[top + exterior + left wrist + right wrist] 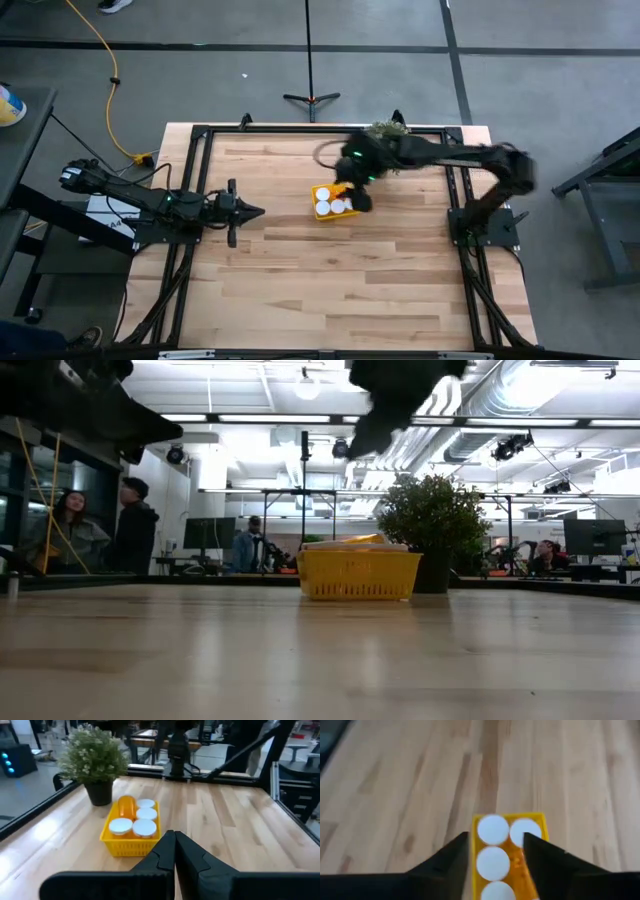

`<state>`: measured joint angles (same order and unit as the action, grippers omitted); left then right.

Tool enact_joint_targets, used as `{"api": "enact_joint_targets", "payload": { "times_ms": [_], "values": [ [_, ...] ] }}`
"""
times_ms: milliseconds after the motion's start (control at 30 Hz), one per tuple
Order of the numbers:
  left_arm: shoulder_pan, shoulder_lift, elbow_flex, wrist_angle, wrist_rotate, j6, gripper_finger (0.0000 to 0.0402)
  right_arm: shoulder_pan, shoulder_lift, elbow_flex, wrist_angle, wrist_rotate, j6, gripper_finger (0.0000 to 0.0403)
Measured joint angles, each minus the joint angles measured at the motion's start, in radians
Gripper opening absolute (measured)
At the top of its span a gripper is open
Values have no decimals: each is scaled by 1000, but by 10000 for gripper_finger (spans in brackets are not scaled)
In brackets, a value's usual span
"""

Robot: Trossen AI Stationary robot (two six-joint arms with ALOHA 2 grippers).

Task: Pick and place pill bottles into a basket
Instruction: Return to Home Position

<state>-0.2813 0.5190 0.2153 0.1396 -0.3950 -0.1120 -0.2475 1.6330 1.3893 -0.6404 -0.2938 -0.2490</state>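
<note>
The low view takes in the room: people (135, 525) stand and sit beyond the table's far edge, under ducts and strip lights. Only the high view shows the whole wooden table (330, 290), with the right arm (445, 153) reaching in from the right.

The right wrist view looks down at a slant: the right gripper (495, 838) hangs over the basket (358, 575), fingers spread wide and gripping nothing. The left gripper (174, 847) hovers at the table's left, fingers pressed together and empty.

A potted plant (95, 755) stands near the basket, to its far right. The yellow basket sits slightly beyond the table's middle. The pill bottles (144, 827) fill it: four white caps up, with one orange body beside them.
</note>
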Motion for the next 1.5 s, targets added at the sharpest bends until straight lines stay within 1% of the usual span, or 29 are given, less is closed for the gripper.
{"api": "enact_joint_targets", "payload": {
  "times_ms": [67,200,267,333,433,500,567,633,733,833,967,1067,1200,1300,1400,1500],
  "values": [
    [0,0,0,15,-6,7,46,21,-127,-144,127,2,20,155],
    [0,2,0,82,8,55,46,73,-386,-457,430,109,88,72],
    [1,16,-12,150,70,97,39,104,-489,-590,544,167,91,31],
    [13,27,-35,211,111,123,28,133,-576,-690,628,214,91,9],
    [84,40,-65,272,140,124,23,161,-688,-808,754,271,114,18],
    [146,42,-82,284,200,127,23,169,-745,-875,814,271,117,21],
    [202,42,-89,285,280,127,23,170,-792,-929,849,258,127,11],
    [241,40,-96,288,320,113,23,169,-827,-980,879,254,146,3],
    [255,40,-120,287,341,113,23,162,-865,-1054,921,246,176,5],
    [254,26,-153,288,358,145,23,151,-913,-1123,976,217,183,1],
    [254,-27,-202,316,359,147,23,135,-1028,-1199,980,201,209,1],
    [255,-86,-204,259,350,135,23,125,-1133,-1236,948,175,223,1],
    [255,-156,-204,225,370,127,23,110,-1283,-1242,794,131,255,1],
    [255,-199,-204,203,385,108,23,109,-1382,-1242,663,122,293,0],
    [255,-227,-204,152,385,98,23,124,-1470,-1242,610,123,296,0],
    [255,-246,-204,117,385,81,23,139,-1549,-1241,572,149,275,0]
  ]
}}
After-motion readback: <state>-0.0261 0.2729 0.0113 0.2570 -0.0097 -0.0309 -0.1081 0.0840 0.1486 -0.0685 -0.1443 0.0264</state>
